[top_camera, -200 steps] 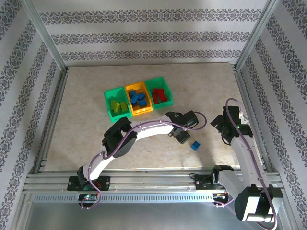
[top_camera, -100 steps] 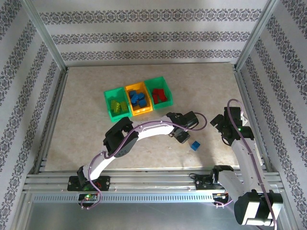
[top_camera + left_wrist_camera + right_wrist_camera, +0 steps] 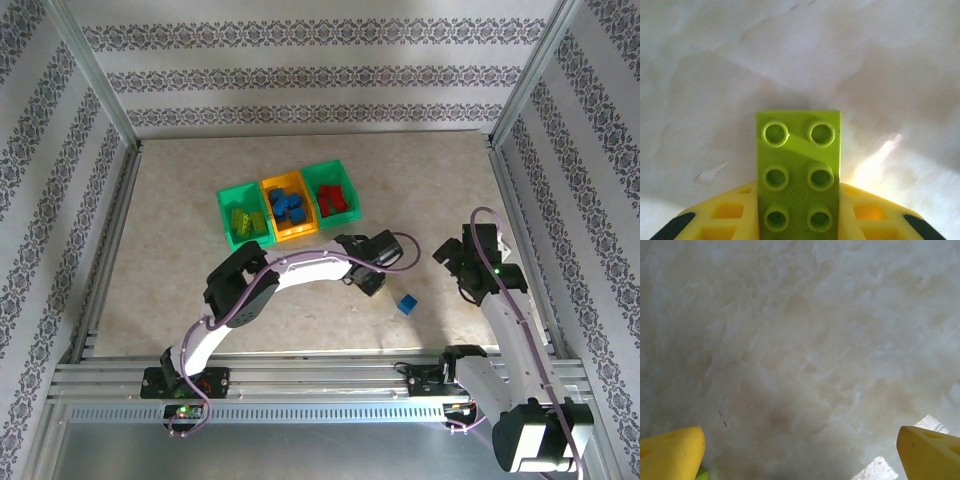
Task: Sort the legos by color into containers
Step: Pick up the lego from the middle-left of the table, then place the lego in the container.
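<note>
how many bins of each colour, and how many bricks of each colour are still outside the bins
green bins: 2
orange-yellow bin: 1
blue brick, lying loose: 1
yellow-green brick, held in the left gripper: 1
total: 3 bins and 2 bricks, 5 things

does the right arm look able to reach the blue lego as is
Probably yes: the right end effector is open and empty, and the blue lego lies on bare table nearby, nothing between them.
</note>
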Robot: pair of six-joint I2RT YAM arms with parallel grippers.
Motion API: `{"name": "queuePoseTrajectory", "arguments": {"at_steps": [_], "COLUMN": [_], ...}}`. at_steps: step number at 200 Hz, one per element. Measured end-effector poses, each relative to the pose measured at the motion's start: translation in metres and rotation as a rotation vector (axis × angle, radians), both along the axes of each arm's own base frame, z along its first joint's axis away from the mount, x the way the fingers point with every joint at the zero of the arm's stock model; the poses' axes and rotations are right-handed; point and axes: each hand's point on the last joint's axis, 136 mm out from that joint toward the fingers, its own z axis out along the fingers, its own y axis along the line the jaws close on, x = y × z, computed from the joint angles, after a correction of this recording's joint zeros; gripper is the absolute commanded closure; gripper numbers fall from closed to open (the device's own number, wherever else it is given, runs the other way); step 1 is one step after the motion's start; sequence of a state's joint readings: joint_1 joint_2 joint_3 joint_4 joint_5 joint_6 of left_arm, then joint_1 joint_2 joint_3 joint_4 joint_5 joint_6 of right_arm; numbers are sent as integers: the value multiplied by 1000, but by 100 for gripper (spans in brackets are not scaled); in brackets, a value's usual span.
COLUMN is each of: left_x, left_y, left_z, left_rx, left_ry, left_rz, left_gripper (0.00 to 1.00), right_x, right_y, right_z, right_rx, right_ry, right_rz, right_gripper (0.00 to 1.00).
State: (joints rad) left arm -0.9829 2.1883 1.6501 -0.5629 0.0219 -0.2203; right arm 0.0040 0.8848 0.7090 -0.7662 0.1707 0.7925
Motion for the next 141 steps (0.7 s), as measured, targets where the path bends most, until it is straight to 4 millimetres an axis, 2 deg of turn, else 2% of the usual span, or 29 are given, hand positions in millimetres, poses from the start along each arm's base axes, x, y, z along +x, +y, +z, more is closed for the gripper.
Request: {"name": "queuePoseTrajectory", "arguments": {"at_steps": [16,36,80,113,141], "left_x": [5,17,45,59,75], "left_y": [22,54,140,203,242], "left_z": [8,28,76,94,104], "left_rx": [-7,-37,-113,-119,-114], "left_ry": [-5,-34,-137,-195,-235], "left_rz": [46,125,343,492,595], "left_gripper": [81,81,81,80,80], "right_x": [1,2,2,11,18], "right_y": [7,17,36,49,62], "right_z": [-3,-8,-11,-2,3], "right_rx": [-3,-13,-54,-75,-102], "right_ry": [14,35,70,54,67], "right_rz": [24,60,131,169,217], "right_gripper": [2,2,2,2,2]}}
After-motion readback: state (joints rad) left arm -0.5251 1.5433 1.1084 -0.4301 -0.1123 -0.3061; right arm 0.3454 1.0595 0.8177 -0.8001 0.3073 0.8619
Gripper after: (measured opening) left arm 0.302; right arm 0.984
